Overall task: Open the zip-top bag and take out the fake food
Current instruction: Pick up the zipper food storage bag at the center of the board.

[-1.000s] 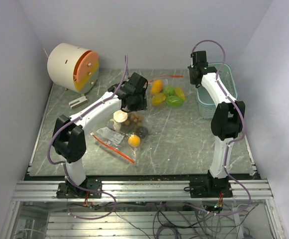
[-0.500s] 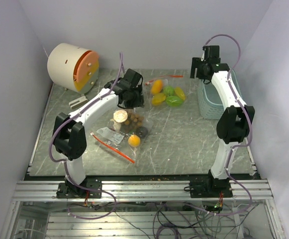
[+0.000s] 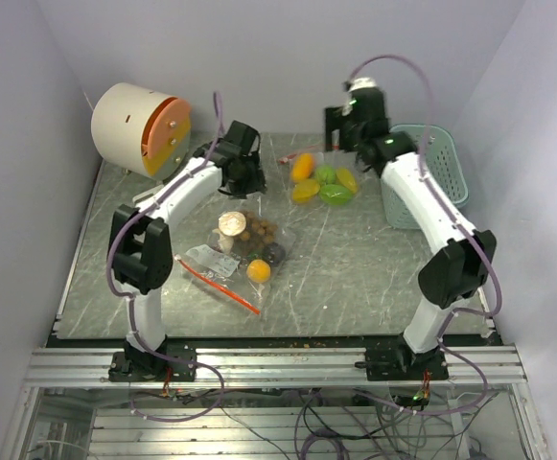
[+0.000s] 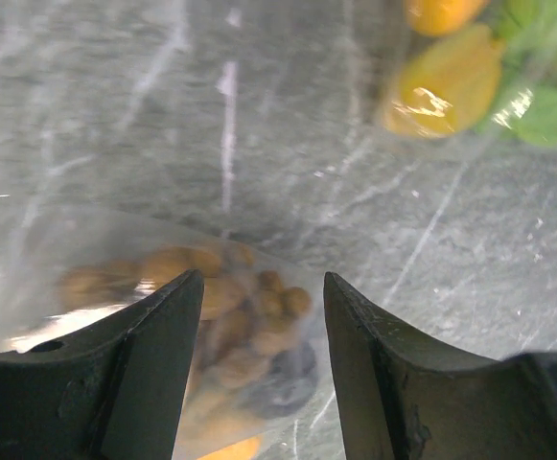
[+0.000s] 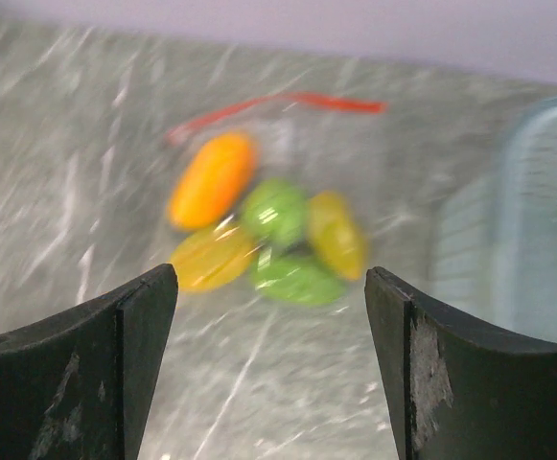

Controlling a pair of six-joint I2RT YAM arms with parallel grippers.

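Left gripper (image 4: 262,278) spread, seemingly past edge of zip-top bag (image 3: 204,257), right gripper (image 5: 270,273) spread

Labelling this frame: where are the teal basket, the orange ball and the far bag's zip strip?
teal basket (image 3: 453,172): top view, right wall
orange ball (image 3: 258,271): top view, its middle
zip strip (image 5: 340,101): right wrist view, right half

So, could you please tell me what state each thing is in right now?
left gripper: open, holding nothing.
right gripper: open, holding nothing.
near zip-top bag: lying flat, fake food inside, zip state unclear.
far zip-top bag: lying flat, fake fruit inside.
basket: upright.
beige drum: on its side.
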